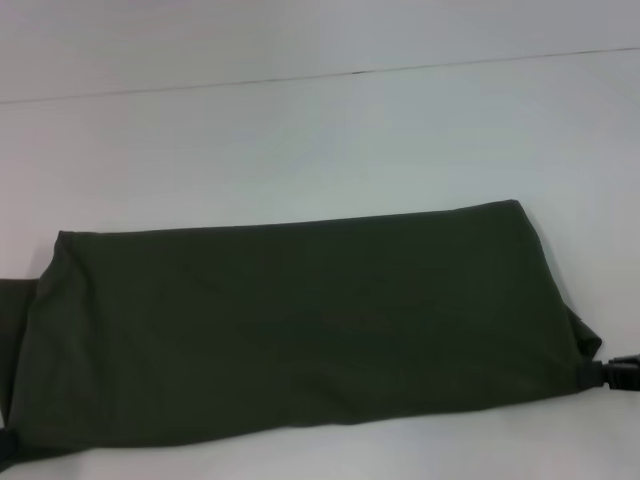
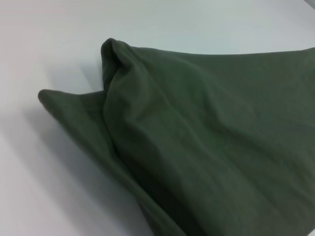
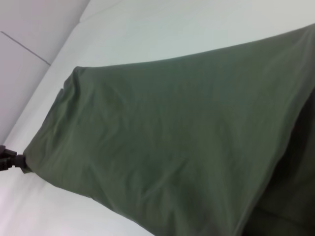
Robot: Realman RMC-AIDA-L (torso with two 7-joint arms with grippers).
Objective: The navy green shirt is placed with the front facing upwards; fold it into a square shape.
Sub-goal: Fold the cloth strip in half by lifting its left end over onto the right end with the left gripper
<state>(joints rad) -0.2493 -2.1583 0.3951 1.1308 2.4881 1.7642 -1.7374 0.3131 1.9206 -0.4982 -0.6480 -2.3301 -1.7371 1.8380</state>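
The navy green shirt (image 1: 300,330) stretches as a wide band across the white table, plain green side showing and no lettering visible. Its near edge is drawn taut between two corners. At the right corner my right gripper (image 1: 610,374) pinches the cloth, with only its black tip showing at the edge of the head view. My left gripper (image 1: 6,446) holds the opposite near corner and shows as a dark tip (image 3: 11,161) in the right wrist view. In the left wrist view the shirt (image 2: 206,147) rises in a bunched fold over a lower layer.
The white table (image 1: 320,150) extends beyond the shirt to a thin dark seam (image 1: 350,72) at the back. Bare tabletop (image 1: 400,450) also shows in front of the shirt's near edge.
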